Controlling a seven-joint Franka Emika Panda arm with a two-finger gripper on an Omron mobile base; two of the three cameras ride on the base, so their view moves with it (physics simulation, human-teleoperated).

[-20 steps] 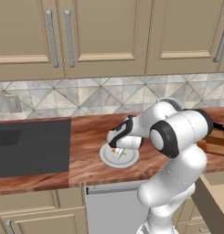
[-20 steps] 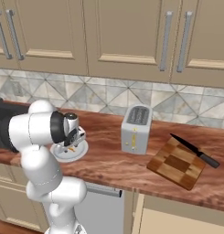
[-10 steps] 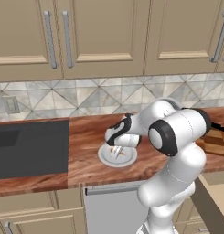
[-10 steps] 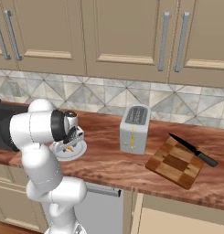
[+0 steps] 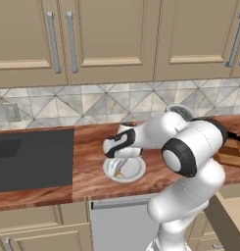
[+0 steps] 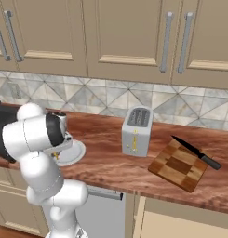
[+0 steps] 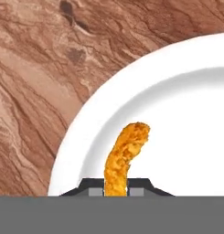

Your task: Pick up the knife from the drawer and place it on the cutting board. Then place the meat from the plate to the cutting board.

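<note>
- The claw (image 7: 116, 188) is closed on the meat (image 7: 124, 156): in the hand view its two dark tips stand tight against the lower end of the orange strip, one on each side.
- The meat rises from between the tips, slightly curved, its free end lying over the white inside of the plate (image 7: 186, 114).
- In the left base view the claw (image 5: 120, 165) points down into the plate (image 5: 136, 171), which lies directly beneath it on the reddish-brown desk (image 5: 89, 162); a bit of the orange meat (image 5: 118, 171) shows under the hand.
- In the right base view the plate (image 6: 73, 153) sits partly behind the arm's white body, near the front edge of the desk (image 6: 106, 162).
- The toaster (image 6: 136, 131) stands on the far side of the plate from the arm, well apart from the claw.
- Farther along, beyond the toaster, the cutting board (image 6: 178, 165) lies flat on the desk.
- The knife (image 6: 195, 152) rests across the board's far edge, its handle jutting out past the board.
- A dark cooktop (image 5: 28, 159) is set into the desk on the claw's other side.
</note>
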